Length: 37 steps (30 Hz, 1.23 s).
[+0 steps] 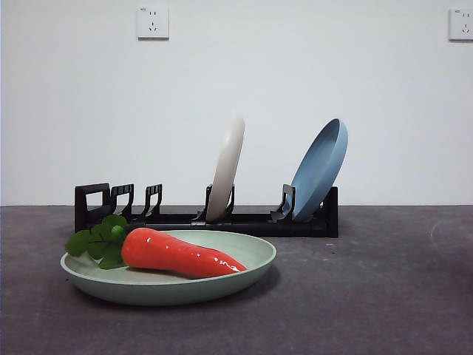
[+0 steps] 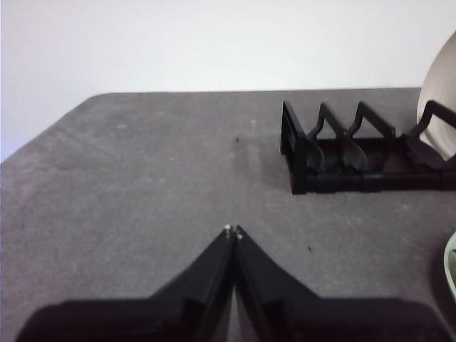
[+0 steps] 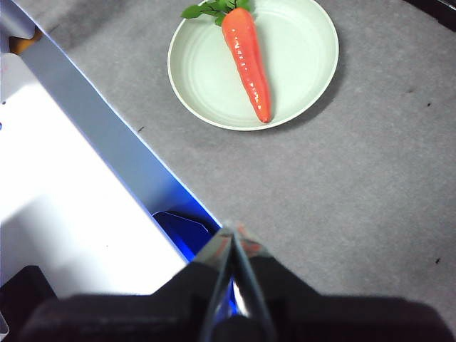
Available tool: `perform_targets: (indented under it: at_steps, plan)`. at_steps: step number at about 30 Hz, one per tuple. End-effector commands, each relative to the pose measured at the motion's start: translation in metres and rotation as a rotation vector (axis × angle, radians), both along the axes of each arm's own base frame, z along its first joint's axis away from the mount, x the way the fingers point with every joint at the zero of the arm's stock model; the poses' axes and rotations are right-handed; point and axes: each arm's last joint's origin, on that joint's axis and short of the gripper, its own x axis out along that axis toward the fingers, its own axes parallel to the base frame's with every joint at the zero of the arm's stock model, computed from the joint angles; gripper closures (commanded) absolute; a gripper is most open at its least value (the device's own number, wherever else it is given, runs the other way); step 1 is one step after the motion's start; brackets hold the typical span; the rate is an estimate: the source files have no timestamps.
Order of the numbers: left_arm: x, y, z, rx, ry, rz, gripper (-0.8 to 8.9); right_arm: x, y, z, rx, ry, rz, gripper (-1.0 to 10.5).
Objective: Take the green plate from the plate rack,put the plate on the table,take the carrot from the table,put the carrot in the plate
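Resting lengthwise in the green plate (image 1: 168, 285) is the carrot (image 1: 177, 254), leafy top over one rim, tip short of the other; the plate sits flat on the table (image 1: 384, 296) just in front of the rack (image 1: 207, 220). A cream plate (image 1: 226, 167) and a blue plate (image 1: 321, 170) are seen upright in rack slots. Task is judged done.

Left gripper (image 2: 233, 231): fingers pressed together, nothing held, moving over bare table near the rack's loop end. Right gripper (image 3: 231, 231): fingers together, empty, well apart from the plate, near the table edge.

Handling, as judged: the carrot looks glossy, hard, light plastic, so slip is likely under the fingers. A grip across the thick upper body below the leaves is favoured; the taper near the tip could squirt out. It may roll on the dished surface if nudged.

The plate looks stiff, light, matte, so friction is better. Lying flat, only the raised rim is offered; a pinch over the rim edge is needed, and tilt would send the carrot sliding.
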Motion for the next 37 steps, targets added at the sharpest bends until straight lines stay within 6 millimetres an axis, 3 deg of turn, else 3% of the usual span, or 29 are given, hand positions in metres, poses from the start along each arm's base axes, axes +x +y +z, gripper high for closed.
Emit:
perform_targets:
  at_steps: [1, 31, 37]
  plan:
    - [0.000, 0.001, -0.007, -0.009, 0.031, 0.017, 8.16, 0.000, 0.000, 0.000, 0.006, 0.001, -0.007, 9.4]
    - [-0.001, 0.002, -0.008, -0.015, 0.038, 0.006, 8.16, 0.000, 0.000, 0.000, 0.004, -0.001, -0.004, 9.4]
    - [-0.001, 0.002, -0.008, -0.016, 0.038, 0.006, 8.16, 0.003, -0.019, 0.008, 0.014, -0.143, -0.034, 9.4]
